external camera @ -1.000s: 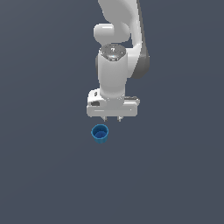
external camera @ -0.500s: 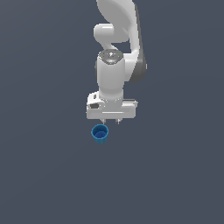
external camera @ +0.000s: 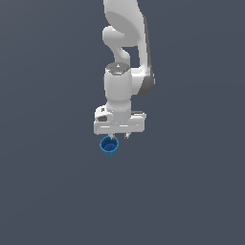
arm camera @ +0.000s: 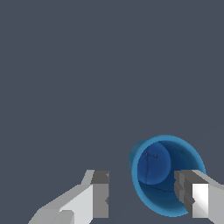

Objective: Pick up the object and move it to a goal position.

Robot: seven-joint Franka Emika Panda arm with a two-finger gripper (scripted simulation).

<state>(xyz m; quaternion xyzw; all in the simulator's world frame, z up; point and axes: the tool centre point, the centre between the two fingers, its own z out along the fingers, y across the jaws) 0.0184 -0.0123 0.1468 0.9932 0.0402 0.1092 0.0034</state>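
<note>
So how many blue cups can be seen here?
1. The blue cup stands upright under the open gripper, nearer one finger. No other cup is visible.

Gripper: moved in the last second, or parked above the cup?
Yes. In the exterior view the gripper has come down toward the blue cup, which stayed put; its fingertips now reach the cup's rim.

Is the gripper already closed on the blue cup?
No: in the wrist view the gripper is open, one finger over the blue cup, the other beside it.
</note>
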